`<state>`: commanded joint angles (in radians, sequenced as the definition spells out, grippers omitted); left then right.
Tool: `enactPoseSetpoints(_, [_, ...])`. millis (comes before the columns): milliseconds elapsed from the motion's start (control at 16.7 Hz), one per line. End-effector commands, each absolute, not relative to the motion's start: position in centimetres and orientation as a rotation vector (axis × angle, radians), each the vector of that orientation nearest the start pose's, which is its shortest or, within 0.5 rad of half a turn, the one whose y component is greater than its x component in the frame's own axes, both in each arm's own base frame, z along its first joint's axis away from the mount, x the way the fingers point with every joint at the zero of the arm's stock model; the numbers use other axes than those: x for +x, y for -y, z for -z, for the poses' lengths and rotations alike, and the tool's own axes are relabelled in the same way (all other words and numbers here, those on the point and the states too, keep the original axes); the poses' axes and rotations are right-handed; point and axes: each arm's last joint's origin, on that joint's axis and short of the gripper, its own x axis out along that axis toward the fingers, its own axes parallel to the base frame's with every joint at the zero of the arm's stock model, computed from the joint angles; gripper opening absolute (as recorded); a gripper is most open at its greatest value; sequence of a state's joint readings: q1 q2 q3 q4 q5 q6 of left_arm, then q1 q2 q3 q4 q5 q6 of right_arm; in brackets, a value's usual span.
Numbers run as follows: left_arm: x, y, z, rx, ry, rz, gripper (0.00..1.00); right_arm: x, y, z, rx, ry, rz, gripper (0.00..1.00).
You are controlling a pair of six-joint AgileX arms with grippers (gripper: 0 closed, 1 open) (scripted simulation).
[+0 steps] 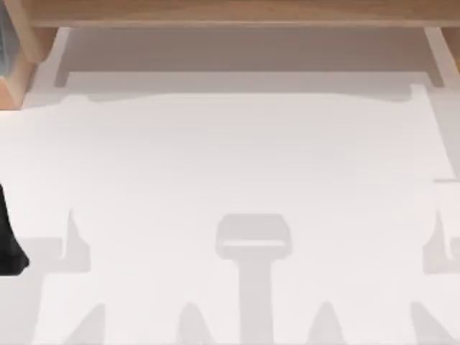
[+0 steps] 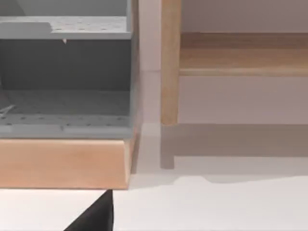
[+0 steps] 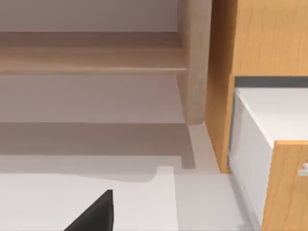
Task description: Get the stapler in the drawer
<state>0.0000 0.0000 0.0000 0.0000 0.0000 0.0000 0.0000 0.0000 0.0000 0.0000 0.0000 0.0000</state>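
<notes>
A white tabletop (image 1: 237,158) spreads wide and bare across the middle of the top view, giving open room from left to right. Along its far edge runs a low light-wood shelf (image 1: 237,11), raised on slim posts near each end, with a shaded gap beneath it.

At the table's far left corner stands a grey metal rack with perforated shelves (image 2: 65,62), set on a light-wood plinth (image 2: 62,163). The plinth's corner sits just beside the left wooden post (image 2: 169,62), with a narrow strip of table between them.

At the far right corner stands an orange-brown wooden cabinet (image 3: 269,38), close beside the right wooden post (image 3: 195,62). Its white-lined drawer (image 3: 274,120) is pulled out toward the table's open area, the wooden drawer front (image 3: 288,187) carrying a small pale handle (image 3: 303,168).

The left arm (image 1: 8,237) is a dark shape at the table's left edge. The left gripper (image 2: 96,216) and the right gripper (image 3: 96,214) appear as black wedges low over the white surface; whether either grasps anything cannot be told. Where the stapler lies cannot be told either.
</notes>
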Motion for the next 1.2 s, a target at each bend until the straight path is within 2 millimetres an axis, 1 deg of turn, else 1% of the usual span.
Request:
enactPoseSetpoints(180, [10.6,0.1,-16.0,0.000,0.000,0.000,1.00,10.6,0.1,-16.0,0.006,-0.015,-0.002,1.00])
enactPoseSetpoints(360, [10.6,0.1,-16.0,0.000,0.000,0.000,1.00,10.9,0.0,-16.3,0.051,-0.136,-0.008,1.00])
enactPoseSetpoints(480, [10.6,0.1,-16.0,0.000,0.000,0.000,1.00,11.2,-0.1,-16.5,0.099,-0.284,-0.004,1.00])
enactPoseSetpoints(720, [10.6,0.1,-16.0,0.000,0.000,0.000,1.00,12.4,-0.4,-16.8,0.206,-0.649,0.035,1.00])
enactPoseSetpoints(1020, [10.6,0.1,-16.0,0.000,0.000,0.000,1.00,14.4,-0.9,-17.0,0.309,-1.099,0.153,1.00])
enactPoseSetpoints(1200, [10.6,0.1,-16.0,0.000,0.000,0.000,1.00,15.5,-1.3,-16.9,0.341,-1.319,0.241,1.00])
